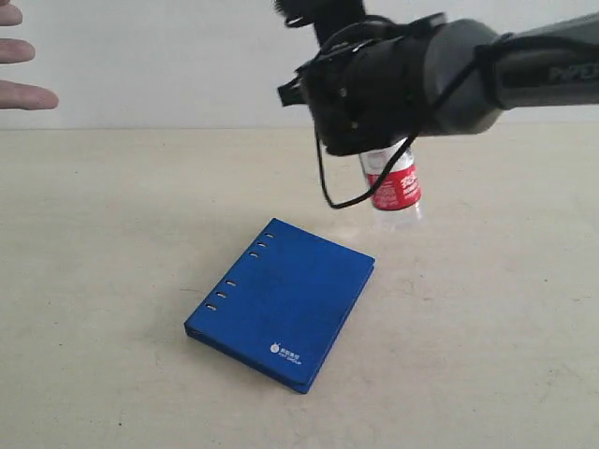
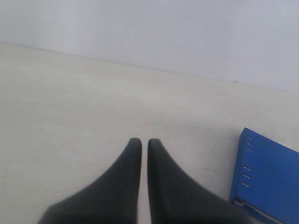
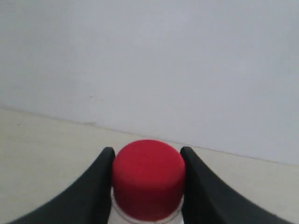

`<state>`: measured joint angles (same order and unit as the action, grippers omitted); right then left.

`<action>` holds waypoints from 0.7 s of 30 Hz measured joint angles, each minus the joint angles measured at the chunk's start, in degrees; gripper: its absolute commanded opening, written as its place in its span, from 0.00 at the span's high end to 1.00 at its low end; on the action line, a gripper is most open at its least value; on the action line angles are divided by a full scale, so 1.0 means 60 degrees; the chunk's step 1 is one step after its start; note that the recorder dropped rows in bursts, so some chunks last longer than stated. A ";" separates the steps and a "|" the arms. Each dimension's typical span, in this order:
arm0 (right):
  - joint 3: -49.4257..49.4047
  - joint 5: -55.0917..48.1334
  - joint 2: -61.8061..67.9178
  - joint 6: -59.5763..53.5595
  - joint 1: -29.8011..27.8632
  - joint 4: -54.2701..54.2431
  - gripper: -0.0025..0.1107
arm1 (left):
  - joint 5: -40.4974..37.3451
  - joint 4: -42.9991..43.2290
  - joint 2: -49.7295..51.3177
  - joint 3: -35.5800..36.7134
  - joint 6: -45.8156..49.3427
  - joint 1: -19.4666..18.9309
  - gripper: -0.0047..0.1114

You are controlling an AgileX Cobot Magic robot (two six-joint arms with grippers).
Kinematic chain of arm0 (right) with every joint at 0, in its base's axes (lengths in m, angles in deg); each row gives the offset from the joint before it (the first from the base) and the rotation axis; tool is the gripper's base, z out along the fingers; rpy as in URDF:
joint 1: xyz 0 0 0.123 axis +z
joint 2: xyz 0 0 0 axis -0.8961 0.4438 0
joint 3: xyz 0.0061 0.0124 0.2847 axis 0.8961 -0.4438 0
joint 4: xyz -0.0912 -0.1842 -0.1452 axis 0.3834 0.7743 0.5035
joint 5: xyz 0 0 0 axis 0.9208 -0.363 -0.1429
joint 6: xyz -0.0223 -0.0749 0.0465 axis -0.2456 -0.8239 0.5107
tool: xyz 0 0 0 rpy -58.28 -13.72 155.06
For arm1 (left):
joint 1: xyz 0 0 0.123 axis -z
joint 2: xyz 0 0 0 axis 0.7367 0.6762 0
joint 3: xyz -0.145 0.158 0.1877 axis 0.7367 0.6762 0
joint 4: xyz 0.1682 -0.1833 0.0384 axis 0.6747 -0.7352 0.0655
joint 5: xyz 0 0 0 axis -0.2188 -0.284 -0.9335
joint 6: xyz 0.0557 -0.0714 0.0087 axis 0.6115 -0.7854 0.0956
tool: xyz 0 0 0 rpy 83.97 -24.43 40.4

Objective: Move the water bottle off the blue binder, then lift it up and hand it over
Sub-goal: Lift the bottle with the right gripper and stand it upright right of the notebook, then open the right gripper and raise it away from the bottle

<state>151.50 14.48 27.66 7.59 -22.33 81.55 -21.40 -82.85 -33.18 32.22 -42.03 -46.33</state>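
The water bottle (image 1: pixel 393 187) stands upright behind the blue binder (image 1: pixel 281 301), off it; only its red-and-white label and clear base show below the right arm, and whether it rests on the table I cannot tell. My right gripper (image 3: pixel 147 154) is shut on the bottle's red cap (image 3: pixel 148 177), one black finger on each side. The binder lies flat and closed on the table, its corner showing in the left wrist view (image 2: pixel 268 175). My left gripper (image 2: pixel 141 141) is shut with nothing in it, raised over bare table to the binder's side.
A person's hand (image 1: pixel 23 70) reaches in at the upper left edge of the exterior view, fingers spread. The pale table (image 1: pixel 112 243) meets a white wall behind. A black cable (image 1: pixel 328 182) hangs in a loop from the right arm beside the bottle.
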 measured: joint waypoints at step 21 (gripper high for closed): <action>-0.1993 0.1530 -0.0826 0.3602 -0.2121 0.1724 0.60 | 0.0000 0.0000 0.0000 0.0000 0.0000 0.0000 0.92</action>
<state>139.54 23.66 22.70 29.21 -35.06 91.89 -21.40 -82.85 -33.18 32.22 -42.03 -46.33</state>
